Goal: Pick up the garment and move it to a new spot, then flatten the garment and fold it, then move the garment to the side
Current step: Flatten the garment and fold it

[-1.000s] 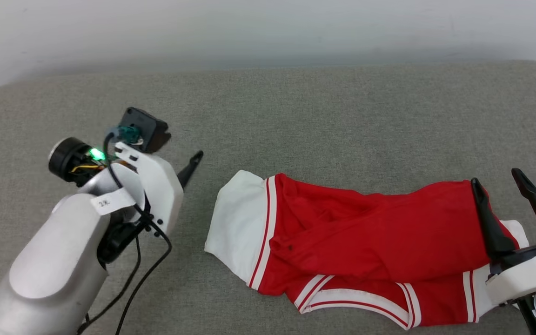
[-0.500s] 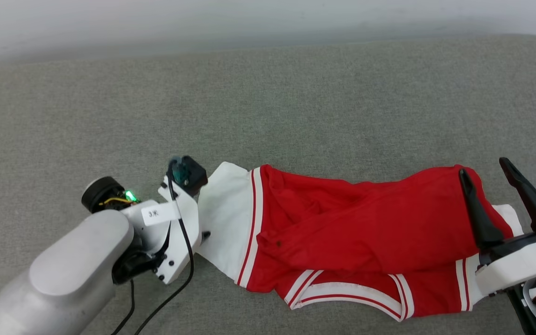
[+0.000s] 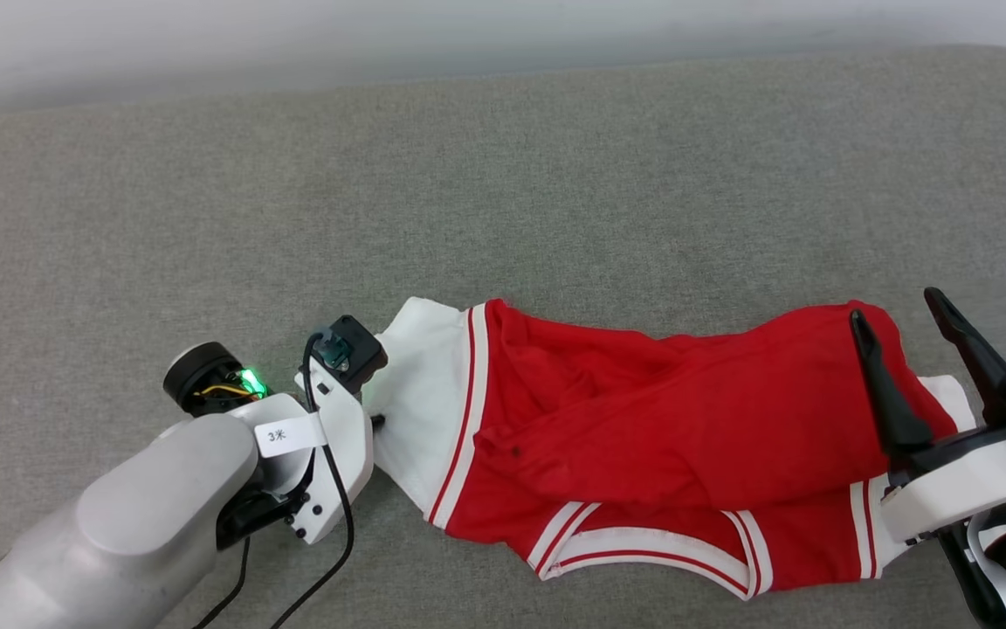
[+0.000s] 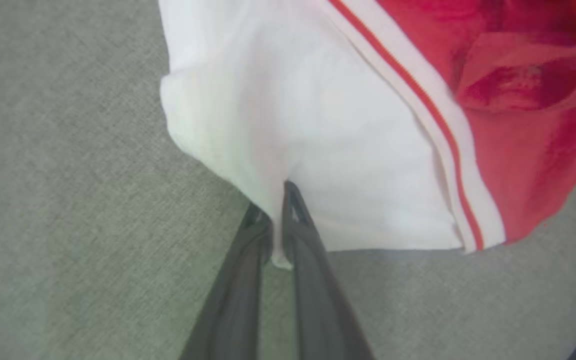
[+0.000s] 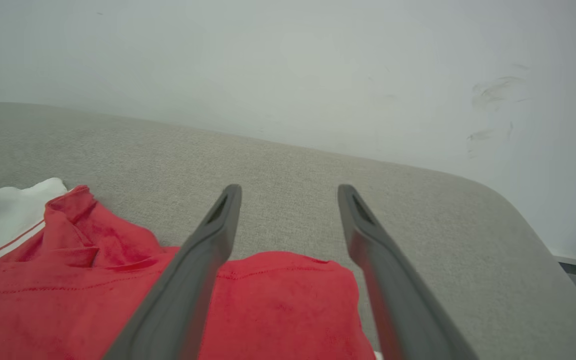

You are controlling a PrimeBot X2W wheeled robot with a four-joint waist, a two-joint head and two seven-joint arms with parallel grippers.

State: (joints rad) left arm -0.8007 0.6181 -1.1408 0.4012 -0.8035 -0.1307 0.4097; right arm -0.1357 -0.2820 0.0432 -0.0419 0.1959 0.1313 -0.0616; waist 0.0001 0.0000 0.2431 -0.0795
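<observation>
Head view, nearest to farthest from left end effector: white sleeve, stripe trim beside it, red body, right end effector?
1. White sleeve: pinched in the shut left end effector.
2. Stripe trim: just right of the sleeve.
3. Red body: mid-picture, past the trim.
4. Right end effector: far right, open, at the shirt's other end.

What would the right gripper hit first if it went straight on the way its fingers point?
Probably the pale wall behind the grey surface, which lies under the right gripper; depth is unclear.
</observation>
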